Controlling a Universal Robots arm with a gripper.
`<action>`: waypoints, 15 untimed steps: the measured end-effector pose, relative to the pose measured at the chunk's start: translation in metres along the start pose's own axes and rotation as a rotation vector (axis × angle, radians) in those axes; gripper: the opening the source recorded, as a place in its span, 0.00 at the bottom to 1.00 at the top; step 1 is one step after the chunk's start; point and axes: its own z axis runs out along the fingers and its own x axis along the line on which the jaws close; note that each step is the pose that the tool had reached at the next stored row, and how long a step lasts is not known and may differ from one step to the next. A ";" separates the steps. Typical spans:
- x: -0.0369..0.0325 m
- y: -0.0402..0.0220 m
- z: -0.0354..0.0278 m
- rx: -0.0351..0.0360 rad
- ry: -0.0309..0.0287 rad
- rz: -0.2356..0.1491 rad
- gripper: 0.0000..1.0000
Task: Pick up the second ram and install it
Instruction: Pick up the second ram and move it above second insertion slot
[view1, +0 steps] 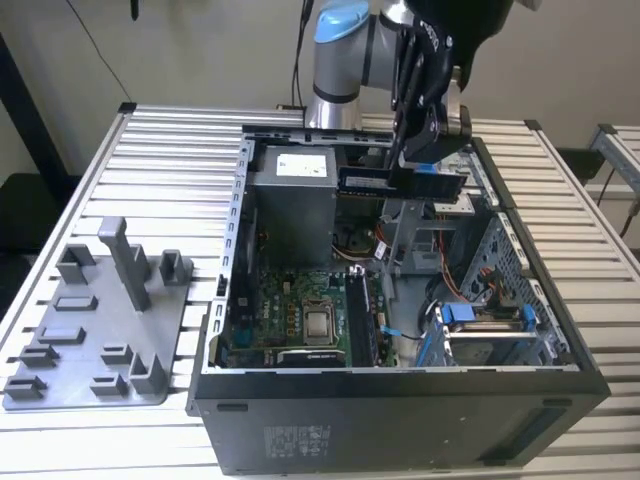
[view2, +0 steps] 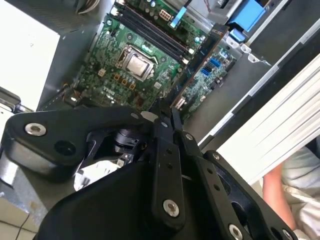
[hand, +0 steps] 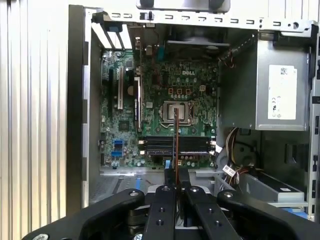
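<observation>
- The slatted table (view1: 170, 150) carries everything
- The open computer case (view1: 400, 425) lies on its side on the table
- Its motherboard (view1: 290, 305) faces up inside
- A grey holder tray (view1: 70, 375) sits beside the case, at the exterior view's left
- The gripper (view1: 405, 168) hangs over the case, its fingers clamped on the stick
- The second ram (view1: 360, 183) is held level in the air, clear above the motherboard

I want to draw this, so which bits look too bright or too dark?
Second wrist view: the power supply is glared out white, and the pincer up close is very dark. Exterior view: the computer case is dim inside. First wrist view: the second ram shows one thin lit edge.
</observation>
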 end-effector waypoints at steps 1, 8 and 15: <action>0.0000 -0.0001 0.0005 0.0057 0.0002 0.000 0.14; -0.0069 -0.0003 0.0022 0.0222 0.0001 0.003 0.14; -0.0214 -0.0017 0.0033 0.0225 -0.0001 0.006 0.14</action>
